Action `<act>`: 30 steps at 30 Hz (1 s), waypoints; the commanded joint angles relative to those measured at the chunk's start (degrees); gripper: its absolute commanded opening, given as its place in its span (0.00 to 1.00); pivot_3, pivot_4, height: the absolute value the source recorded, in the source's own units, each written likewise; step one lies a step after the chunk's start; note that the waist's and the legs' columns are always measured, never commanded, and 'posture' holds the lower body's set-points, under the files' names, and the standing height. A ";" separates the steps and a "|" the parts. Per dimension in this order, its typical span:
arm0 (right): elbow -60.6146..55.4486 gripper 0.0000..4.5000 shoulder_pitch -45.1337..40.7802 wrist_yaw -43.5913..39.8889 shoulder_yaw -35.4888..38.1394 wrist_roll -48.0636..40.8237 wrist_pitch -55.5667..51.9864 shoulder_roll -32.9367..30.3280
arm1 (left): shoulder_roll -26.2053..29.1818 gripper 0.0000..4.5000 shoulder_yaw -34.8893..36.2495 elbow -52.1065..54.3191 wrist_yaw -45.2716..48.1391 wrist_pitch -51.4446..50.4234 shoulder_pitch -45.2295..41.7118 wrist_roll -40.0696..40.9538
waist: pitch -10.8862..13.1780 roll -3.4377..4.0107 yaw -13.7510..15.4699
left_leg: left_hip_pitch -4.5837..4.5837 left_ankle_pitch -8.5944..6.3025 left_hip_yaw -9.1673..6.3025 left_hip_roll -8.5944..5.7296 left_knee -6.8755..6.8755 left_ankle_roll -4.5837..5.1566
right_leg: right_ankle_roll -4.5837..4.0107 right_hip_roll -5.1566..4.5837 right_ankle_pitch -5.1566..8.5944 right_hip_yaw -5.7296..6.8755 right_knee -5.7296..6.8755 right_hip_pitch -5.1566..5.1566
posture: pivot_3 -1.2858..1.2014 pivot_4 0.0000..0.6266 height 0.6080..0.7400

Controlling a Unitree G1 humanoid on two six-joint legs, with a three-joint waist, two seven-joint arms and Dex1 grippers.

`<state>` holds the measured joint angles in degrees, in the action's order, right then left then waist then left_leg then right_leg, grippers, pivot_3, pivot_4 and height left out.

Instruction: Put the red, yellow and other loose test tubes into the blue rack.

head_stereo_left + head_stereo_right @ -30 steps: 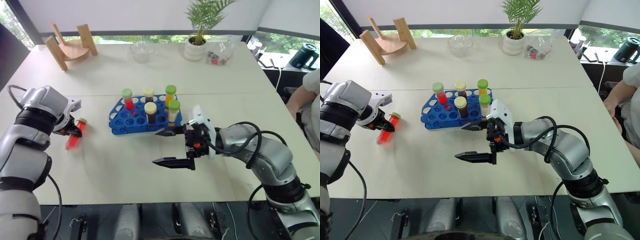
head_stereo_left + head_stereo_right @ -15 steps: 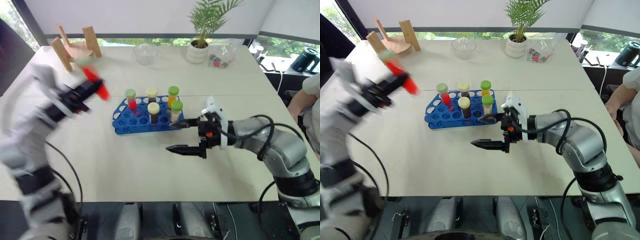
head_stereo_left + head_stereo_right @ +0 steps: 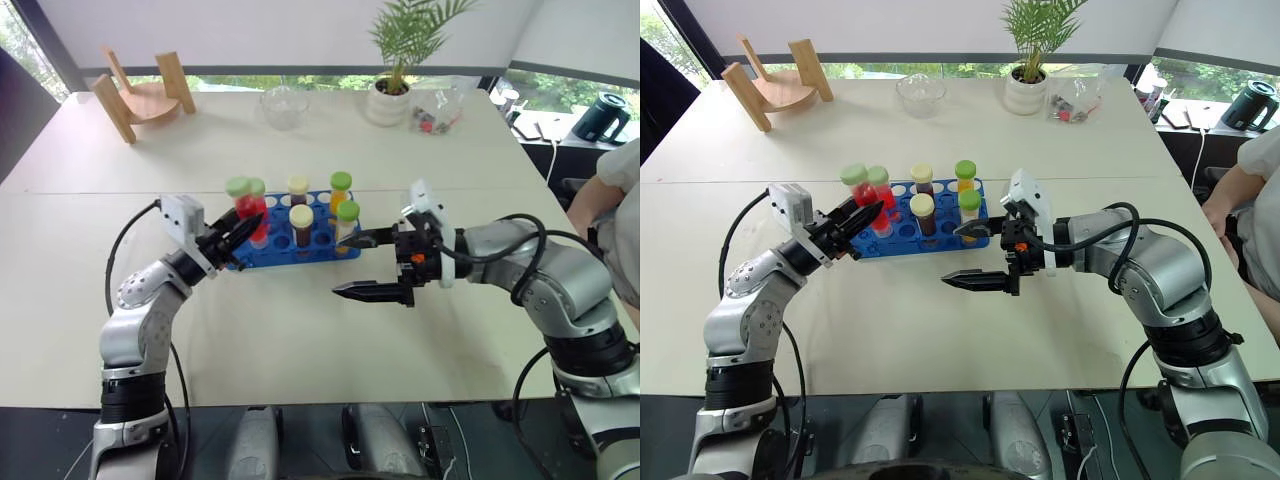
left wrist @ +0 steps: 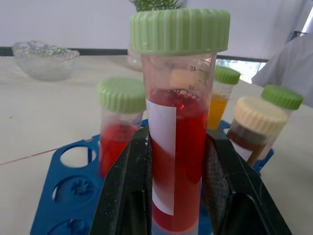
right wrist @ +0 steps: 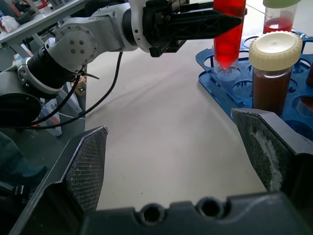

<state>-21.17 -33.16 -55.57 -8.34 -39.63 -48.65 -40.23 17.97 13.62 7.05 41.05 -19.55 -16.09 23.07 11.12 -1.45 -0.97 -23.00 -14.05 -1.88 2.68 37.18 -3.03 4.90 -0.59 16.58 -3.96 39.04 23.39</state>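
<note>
Inside blue rack (image 3: 255, 250), five tubes (image 3: 301, 225).

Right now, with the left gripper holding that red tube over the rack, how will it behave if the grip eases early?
The red test tube looks smooth-walled, so it may slip between the left gripper fingers. It is mostly full of liquid, so probably heavy for its size. Its tapered tip sits at a hole of the blue rack; off-centre, it would likely tip, then roll.

head stereo: high, looks down at table | wrist cams: low, close | shared: blue rack (image 3: 290, 235)
</note>
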 commanded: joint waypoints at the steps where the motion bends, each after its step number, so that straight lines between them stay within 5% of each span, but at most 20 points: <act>1: -2.17 1.00 0.46 1.01 1.67 -0.91 -0.12 0.71 | 1.24 0.18 -0.90 -0.46 -0.03 3.59 -0.09 -0.75 | 0.00 0.00 0.02 | 0.00 0.00 0.00 0.00 0.00 0.00 | 0.00 0.00 0.00 0.00 -0.01 0.00 | 0.52 0.24 1.00; 30: -2.29 1.00 1.03 4.08 1.18 -0.73 0.16 4.14 | 3.25 0.18 -6.71 -5.43 -0.35 11.85 2.06 -3.25 | 0.00 0.01 -0.10 | 0.02 0.00 0.01 0.01 -0.05 0.00 | -0.01 0.00 0.01 0.00 -0.06 -0.01 | 0.52 0.24 1.00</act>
<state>-22.31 -31.72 -51.48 -8.21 -39.68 -49.00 -36.50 20.37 7.26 2.67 41.04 -7.21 -15.26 20.55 11.12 -1.44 -1.07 -22.98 -14.05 -1.87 2.69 37.13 -3.02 4.89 -0.59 16.59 -3.97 38.98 23.38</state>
